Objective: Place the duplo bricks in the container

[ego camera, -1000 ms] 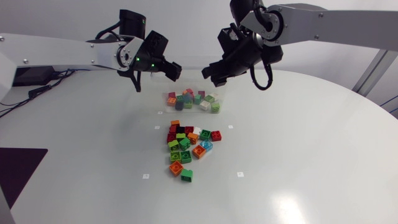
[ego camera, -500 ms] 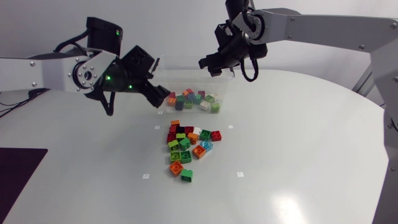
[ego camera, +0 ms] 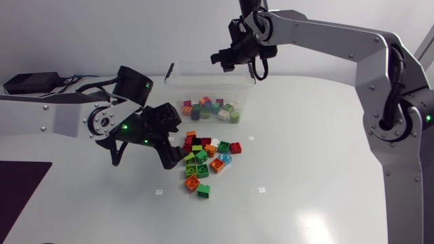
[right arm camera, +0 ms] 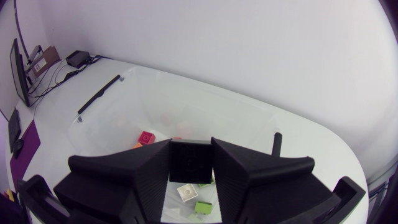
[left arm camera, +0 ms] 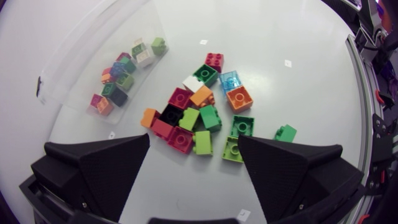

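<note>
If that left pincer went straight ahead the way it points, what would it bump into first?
Probably the loose brick pile, most likely the near red brick at its edge, though depth is hard to judge.

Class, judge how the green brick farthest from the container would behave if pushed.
The green brick looks like rigid moulded plastic, so probably stiff and light. Flat, boxy faces suggest it would slide on the smooth table, not roll.
</note>
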